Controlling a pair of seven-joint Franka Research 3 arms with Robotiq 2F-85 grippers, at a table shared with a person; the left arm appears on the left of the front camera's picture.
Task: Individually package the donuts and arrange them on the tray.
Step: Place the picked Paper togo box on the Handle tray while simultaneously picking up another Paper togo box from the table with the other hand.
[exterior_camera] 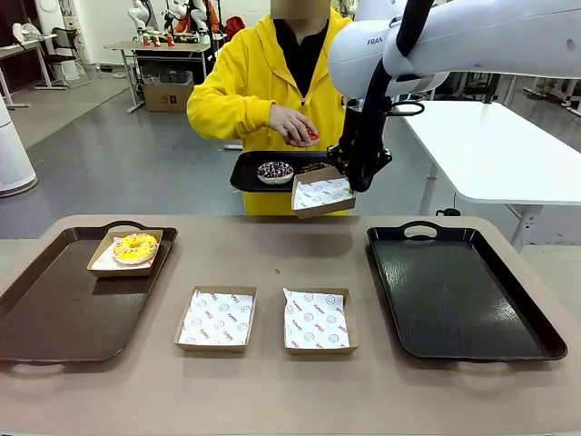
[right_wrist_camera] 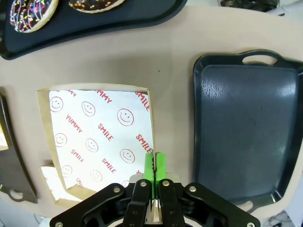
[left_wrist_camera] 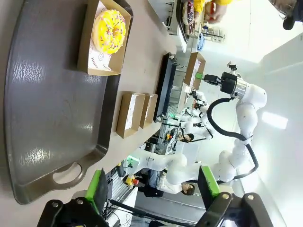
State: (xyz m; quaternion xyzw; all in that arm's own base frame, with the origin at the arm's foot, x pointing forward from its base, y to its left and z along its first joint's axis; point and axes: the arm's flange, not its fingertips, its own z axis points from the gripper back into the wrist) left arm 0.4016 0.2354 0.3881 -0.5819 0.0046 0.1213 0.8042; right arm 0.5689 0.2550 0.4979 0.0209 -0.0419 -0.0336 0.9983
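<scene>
Front view gives you the count: one donut of four is packaged. The yellow-iced sprinkled ring donut (exterior_camera: 135, 247) sits in a shallow paper-lined brown cardboard box (exterior_camera: 100, 265) at the far right corner of the dark brown plastic tray (exterior_camera: 54, 318) on the table's left side.

The other three donuts are unboxed and with the person at the far edge. The chocolate ring donut with pale sprinkles (exterior_camera: 275, 171) and the dark chocolate ring donut (right_wrist_camera: 94, 4) with small sprinkles lie on the black serving tray (exterior_camera: 243, 177) the person holds out. The glossy red ring donut (exterior_camera: 311, 135) is in the person's hand (exterior_camera: 290, 124) above that tray.

Your right gripper (right_wrist_camera: 154, 166) has its green pads pinched together on one rim of a raised paper-lined cardboard box (exterior_camera: 322, 193). It holds the box tilted in the air just beside the serving tray, so I judge a second donut is about to go in.

Your left gripper (left_wrist_camera: 152, 187) has its fingers spread wide with nothing between them, near the handle end of the brown tray.

Two empty paper-lined cardboard boxes (exterior_camera: 216, 318) (exterior_camera: 316, 320) wait side by side near the table's near edge, between the two trays. The black plastic tray (exterior_camera: 458, 300) on the table's right side holds nothing.

What's left for you: fill three boxes and set each on a tray.
</scene>
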